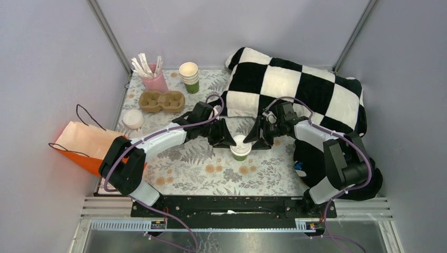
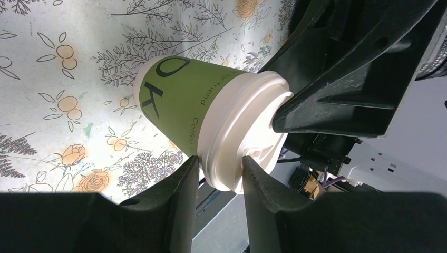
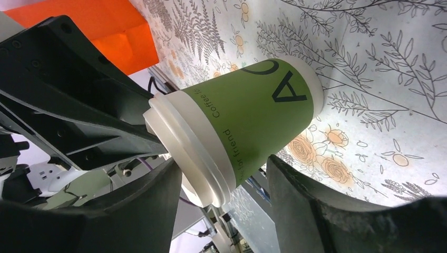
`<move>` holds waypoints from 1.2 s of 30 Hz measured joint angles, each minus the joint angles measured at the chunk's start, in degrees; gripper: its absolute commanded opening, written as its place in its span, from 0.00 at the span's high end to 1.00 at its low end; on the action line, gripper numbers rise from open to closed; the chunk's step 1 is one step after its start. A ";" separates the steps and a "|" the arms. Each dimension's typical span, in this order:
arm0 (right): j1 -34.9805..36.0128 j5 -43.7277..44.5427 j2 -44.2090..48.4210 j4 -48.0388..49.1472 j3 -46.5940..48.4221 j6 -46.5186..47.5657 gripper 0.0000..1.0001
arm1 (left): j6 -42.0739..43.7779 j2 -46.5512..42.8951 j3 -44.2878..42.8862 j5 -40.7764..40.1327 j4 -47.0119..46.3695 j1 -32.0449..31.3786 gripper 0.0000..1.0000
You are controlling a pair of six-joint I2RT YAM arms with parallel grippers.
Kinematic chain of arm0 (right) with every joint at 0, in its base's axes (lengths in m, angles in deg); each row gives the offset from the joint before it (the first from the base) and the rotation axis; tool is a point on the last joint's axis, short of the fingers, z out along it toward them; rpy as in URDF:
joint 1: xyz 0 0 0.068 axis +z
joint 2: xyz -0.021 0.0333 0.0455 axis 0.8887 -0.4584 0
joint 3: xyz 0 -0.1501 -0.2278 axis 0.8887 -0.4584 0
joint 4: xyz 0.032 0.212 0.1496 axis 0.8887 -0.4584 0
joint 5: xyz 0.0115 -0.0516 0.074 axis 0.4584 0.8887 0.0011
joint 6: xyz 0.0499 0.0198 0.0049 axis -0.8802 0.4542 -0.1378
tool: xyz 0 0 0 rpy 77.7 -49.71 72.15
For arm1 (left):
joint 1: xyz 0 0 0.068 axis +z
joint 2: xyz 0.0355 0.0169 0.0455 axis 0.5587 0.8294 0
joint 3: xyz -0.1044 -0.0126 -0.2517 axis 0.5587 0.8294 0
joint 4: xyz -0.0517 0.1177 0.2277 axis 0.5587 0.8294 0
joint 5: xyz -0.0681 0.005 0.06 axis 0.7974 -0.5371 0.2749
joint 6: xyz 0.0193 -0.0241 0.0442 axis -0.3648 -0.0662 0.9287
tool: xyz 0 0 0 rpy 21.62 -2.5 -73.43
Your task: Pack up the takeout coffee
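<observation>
Left gripper (image 2: pixel 220 163) narrow around the takeout coffee (image 2: pixel 200 110) lid rim; right gripper (image 3: pixel 224 161) wider, astride its wall; clamping unclear for both. Coffee upright mid-surface (image 1: pixel 211 174), grippers at its 9 and 3 o'clock, likely steadying it for lifting. Paper bag (image 1: pixel 87 143) farther out at 9 o'clock.

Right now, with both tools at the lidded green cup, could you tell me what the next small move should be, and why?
I would probably ease the left tool back off the lid and leave the lift to the right tool. Both crowd the takeout coffee, upright on the table; the right tool's fingers seem to clasp its body, the left's reach only the lid rim.
</observation>
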 measured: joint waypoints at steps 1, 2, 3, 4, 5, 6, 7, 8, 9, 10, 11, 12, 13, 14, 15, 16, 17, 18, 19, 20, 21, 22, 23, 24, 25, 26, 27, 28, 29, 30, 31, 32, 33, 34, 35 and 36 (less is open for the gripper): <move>0.00 0.28 0.17 -0.66 0.31 0.24 0.31 | 0.02 0.00 0.00 -0.02 0.00 0.00 0.61; -0.02 0.85 0.52 -1.51 0.66 0.66 0.30 | 0.02 0.00 0.00 0.00 -0.02 0.00 0.61; -0.20 1.44 1.05 -2.32 0.85 0.94 0.30 | 0.02 0.00 0.00 -0.02 0.00 0.00 0.61; -0.39 1.73 1.90 -3.02 0.87 1.16 0.30 | 0.07 0.00 0.00 -0.02 0.00 0.00 0.61; -0.59 1.73 2.27 -3.17 0.90 1.18 0.30 | 0.11 0.00 0.00 0.00 0.00 0.00 0.61; -0.92 1.64 2.62 -3.23 0.90 1.11 0.30 | 0.17 0.00 0.00 0.00 0.00 0.00 0.61; -1.22 1.62 2.73 -3.06 0.90 1.07 0.31 | 0.20 0.00 0.00 0.00 0.00 0.00 0.61; -1.46 1.57 2.69 -2.69 0.87 0.94 0.31 | 0.20 0.00 0.00 0.00 0.00 0.00 0.61; -1.62 1.53 2.40 -2.21 0.81 0.79 0.32 | 0.22 0.00 0.00 0.00 0.00 0.00 0.61; -1.75 1.42 1.90 -1.57 0.66 0.59 0.32 | 0.26 0.00 0.00 0.00 0.00 0.00 0.61; -1.79 1.25 1.20 -0.81 0.39 0.42 0.32 | 0.33 0.00 0.00 0.00 0.00 0.00 0.61; -1.88 0.52 0.39 -0.13 0.11 0.17 0.32 | 0.37 0.02 0.00 0.02 0.02 0.00 0.61; -1.99 -0.20 -0.24 0.26 0.04 0.00 0.32 | 0.39 0.02 0.00 0.02 0.04 0.00 0.61; -2.12 -0.76 -0.59 0.46 0.04 0.00 0.32 | 0.42 0.02 0.00 0.02 0.04 0.00 0.61; -2.16 -1.03 -0.66 0.48 0.11 0.02 0.30 | 0.42 0.02 0.00 0.04 0.04 0.00 0.60; -2.19 -1.05 -0.63 -0.15 0.50 0.24 0.29 | 0.42 0.02 0.00 0.04 0.07 0.00 0.58; -2.16 -0.61 -0.61 -1.38 1.22 0.76 0.27 | 0.42 0.02 -0.02 0.04 0.07 0.00 0.56; -2.16 -0.02 -0.50 -2.62 1.92 1.38 0.26 | 0.42 0.02 -0.07 0.00 0.09 0.00 0.53; -2.16 0.52 -0.37 -3.93 2.67 2.08 0.25 | 0.42 0.02 -0.09 0.02 0.13 0.00 0.50; -2.14 1.33 -0.26 -5.51 3.56 2.84 0.23 | 0.50 0.02 -0.09 -0.04 0.35 0.00 0.45; -2.12 1.97 -0.17 -7.06 4.63 3.65 0.22 | 0.59 0.02 -0.09 -0.09 0.74 0.00 0.40; -2.12 2.45 -0.13 -8.28 5.57 4.42 0.21 | 0.81 0.02 -0.09 -0.15 1.11 0.00 0.36; -2.12 2.97 -0.04 -9.49 6.60 5.20 0.19 | 0.87 0.00 -0.15 -0.24 1.68 0.00 0.31; -2.12 3.23 0.11 -10.58 7.50 5.92 0.19 | 0.90 -0.02 -0.22 -0.26 2.14 0.02 0.27; -2.12 3.45 0.31 -11.45 8.15 6.45 0.19 | 1.03 -0.11 -0.31 -0.26 2.60 0.17 0.23; -2.12 3.56 0.59 -12.15 8.66 7.02 0.19 | 1.01 -0.31 -0.48 -0.22 3.13 0.44 0.22; -2.12 3.87 0.92 -13.16 9.11 7.56 0.19 | 1.09 -0.72 -0.59 -0.17 3.50 0.76 0.21; -2.12 3.93 1.22 -13.66 9.27 7.89 0.19 | 1.22 -1.20 -0.66 -0.15 3.89 1.09 0.22; -2.12 4.02 1.60 -14.23 9.29 8.17 0.20 | 1.14 -2.05 -0.66 -0.02 4.22 1.90 0.25; -2.12 4.09 1.97 -14.82 9.29 8.37 0.21 | 1.07 -2.75 -0.66 0.07 4.37 2.58 0.29; -2.12 4.09 2.19 -15.10 9.29 8.52 0.22 | 0.92 -3.52 -0.66 0.28 4.35 3.41 0.34; -2.12 4.07 2.49 -15.34 9.27 8.63 0.23 | 0.70 -4.39 -0.59 0.66 4.07 4.48 0.39; -2.14 4.07 2.73 -15.37 9.16 8.61 0.25 | 0.20 -5.03 -0.46 1.05 3.72 5.25 0.44; -2.23 4.02 3.10 -15.17 8.79 8.59 0.27 | -0.24 -5.49 -0.07 1.40 2.91 6.01 0.46; -2.27 3.89 3.50 -14.95 8.31 8.46 0.31 | -0.68 -5.84 0.50 1.84 2.05 6.82 0.48; -2.47 3.72 4.07 -14.45 7.43 8.26 0.33 | -1.07 -5.95 1.11 2.21 1.25 7.34 0.50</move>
